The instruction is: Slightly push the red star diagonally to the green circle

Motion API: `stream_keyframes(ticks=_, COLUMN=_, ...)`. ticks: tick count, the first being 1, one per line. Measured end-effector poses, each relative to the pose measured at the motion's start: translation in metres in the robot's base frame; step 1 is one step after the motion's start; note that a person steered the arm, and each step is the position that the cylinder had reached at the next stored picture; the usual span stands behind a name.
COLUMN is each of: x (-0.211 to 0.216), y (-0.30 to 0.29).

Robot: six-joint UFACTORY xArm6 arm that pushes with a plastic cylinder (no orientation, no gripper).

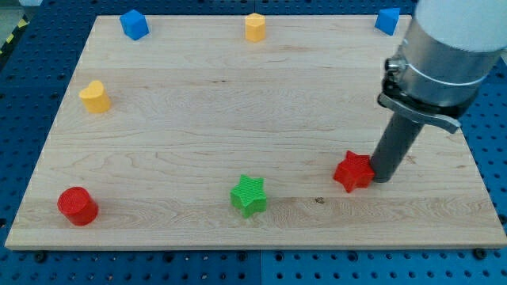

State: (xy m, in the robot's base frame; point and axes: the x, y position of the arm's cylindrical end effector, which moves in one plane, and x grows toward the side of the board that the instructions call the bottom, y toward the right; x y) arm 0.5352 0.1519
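The red star (353,171) lies on the wooden board (238,119) at the view's lower right. My tip (382,179) stands right against the star's right side, touching or nearly touching it. The rod rises up and to the right into the arm's grey body. No green circle shows in the camera view; the arm hides part of the board's upper right. The only green block I see is a green star (249,195), to the left of the red star and slightly lower.
A red cylinder (77,206) sits at the lower left. A yellow block (95,96) is at the left edge. A blue cube (134,24), a yellow hexagon-like block (254,26) and a blue block (387,20) line the top edge.
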Motion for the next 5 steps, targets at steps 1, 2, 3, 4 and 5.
stream_keyframes(ticks=1, x=0.011, y=0.009)
stream_keyframes(ticks=2, x=0.017, y=0.009)
stream_keyframes(ticks=3, x=0.024, y=0.0)
stream_keyframes(ticks=4, x=0.033, y=-0.025)
stream_keyframes(ticks=5, x=0.033, y=-0.026)
